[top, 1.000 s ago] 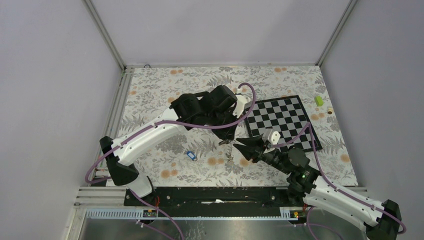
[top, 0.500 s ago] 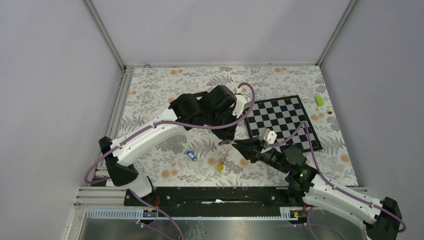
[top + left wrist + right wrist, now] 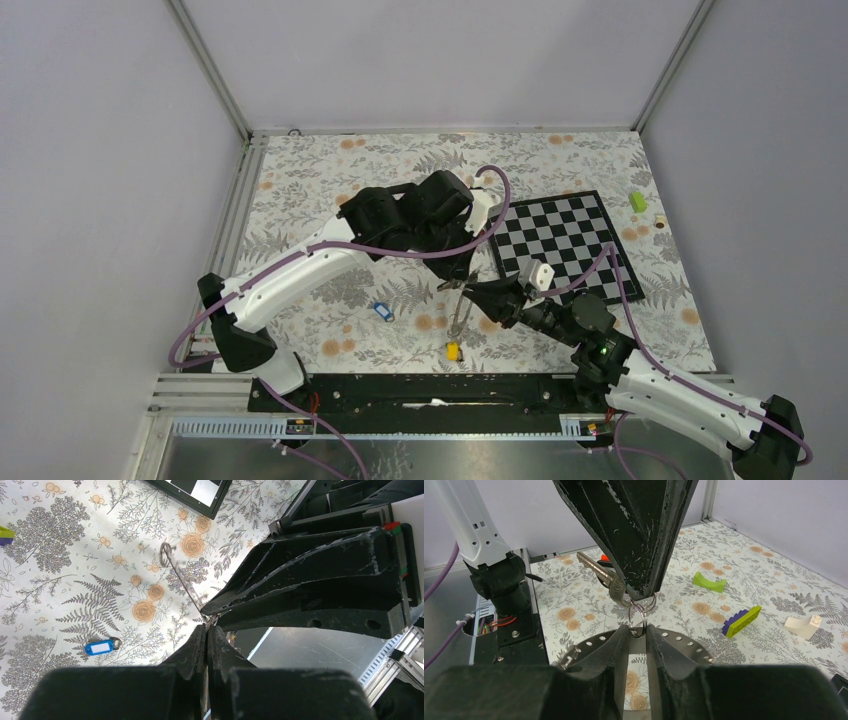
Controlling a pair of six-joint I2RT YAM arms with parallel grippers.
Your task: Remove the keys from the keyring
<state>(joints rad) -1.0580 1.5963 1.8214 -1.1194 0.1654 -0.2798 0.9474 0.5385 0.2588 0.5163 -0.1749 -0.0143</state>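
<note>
My left gripper is shut on the top of the keyring, which hangs edge-on as a thin silvery line. In the left wrist view the shut fingers hold that thin metal edge. My right gripper meets it from the right. In the right wrist view the fingers are closing on a small split ring in front of the perforated grey hoop. A silver key with a red tag hangs beside the left fingers. A yellow-tagged key is below the hoop. A blue-tagged key lies loose on the cloth.
The checkered board lies right of the grippers. A lime-green block sits at the far right edge. The right wrist view shows a green curved block, a yellow-green and purple stick and a white piece. The black front rail is close below.
The yellow-tagged key came into view under the grippers and moved down toward the front rail. The hoop has swung that way. My right gripper stayed close to the left fingertips.
</note>
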